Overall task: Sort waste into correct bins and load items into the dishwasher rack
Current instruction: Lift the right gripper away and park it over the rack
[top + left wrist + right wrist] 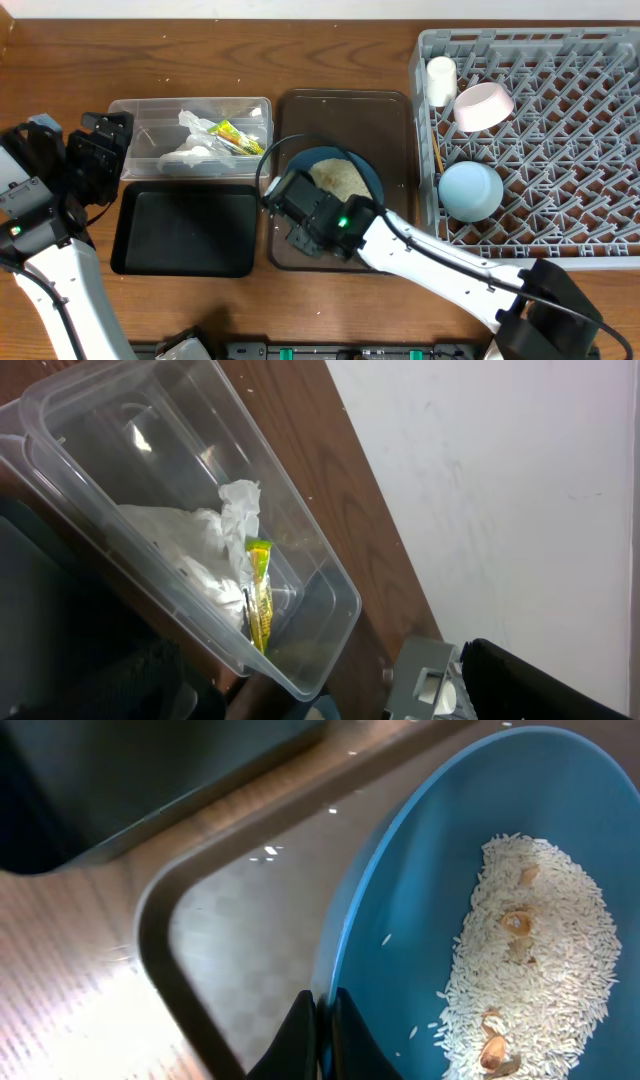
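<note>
The large dark blue bowl [358, 172] holds white rice scraps [338, 180] and is held just above the dark brown serving tray [395, 120]. My right gripper [296, 200] is shut on the bowl's rim [335, 970], one finger inside and one outside; the rice [530, 960] lies in the bowl's far side. The clear tub [190, 137] holds the crumpled white napkin [190, 150] and the yellow-green wrapper [236, 137]; both show in the left wrist view, napkin [200, 545] and wrapper [259, 590]. My left gripper [100, 150] is left of the tub; its jaws are open. The black tray [185, 230] lies below the tub.
The light-grey dishwasher rack [560, 150] at right holds the white cup [441, 80], the pink bowl [483, 106], the light blue bowl [470, 190] and chopsticks [437, 155] along its left edge. The rack's corner shows in the left wrist view [425, 680].
</note>
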You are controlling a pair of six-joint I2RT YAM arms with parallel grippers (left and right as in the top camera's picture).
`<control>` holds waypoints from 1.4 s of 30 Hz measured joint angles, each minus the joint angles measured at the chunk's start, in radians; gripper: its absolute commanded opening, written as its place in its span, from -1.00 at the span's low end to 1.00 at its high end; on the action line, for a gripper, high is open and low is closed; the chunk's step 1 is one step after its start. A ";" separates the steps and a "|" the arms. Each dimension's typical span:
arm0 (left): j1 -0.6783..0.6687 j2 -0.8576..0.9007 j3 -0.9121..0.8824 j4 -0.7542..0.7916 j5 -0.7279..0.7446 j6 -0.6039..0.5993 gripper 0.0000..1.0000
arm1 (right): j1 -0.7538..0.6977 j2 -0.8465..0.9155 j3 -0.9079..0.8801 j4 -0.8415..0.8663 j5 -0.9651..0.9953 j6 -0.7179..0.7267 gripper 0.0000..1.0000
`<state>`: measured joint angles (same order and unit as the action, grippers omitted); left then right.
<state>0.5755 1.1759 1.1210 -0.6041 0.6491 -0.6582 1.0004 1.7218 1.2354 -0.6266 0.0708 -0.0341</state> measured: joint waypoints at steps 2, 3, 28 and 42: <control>0.000 0.000 0.000 0.000 0.000 0.000 0.82 | 0.011 0.006 0.000 0.003 -0.003 -0.003 -0.67; 0.000 0.000 0.000 0.000 0.000 0.000 0.82 | 0.015 0.007 0.000 0.004 -0.003 0.000 -0.65; 0.000 0.000 0.000 0.000 0.000 0.000 0.83 | -0.482 -0.225 0.118 -0.102 0.164 0.070 0.98; 0.000 0.000 0.000 0.000 0.000 -0.019 0.83 | -0.894 -0.284 0.125 -0.123 0.216 0.075 0.98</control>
<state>0.5755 1.1763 1.1206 -0.6037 0.6491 -0.6777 0.1062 1.4380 1.3605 -0.7498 0.2867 0.0410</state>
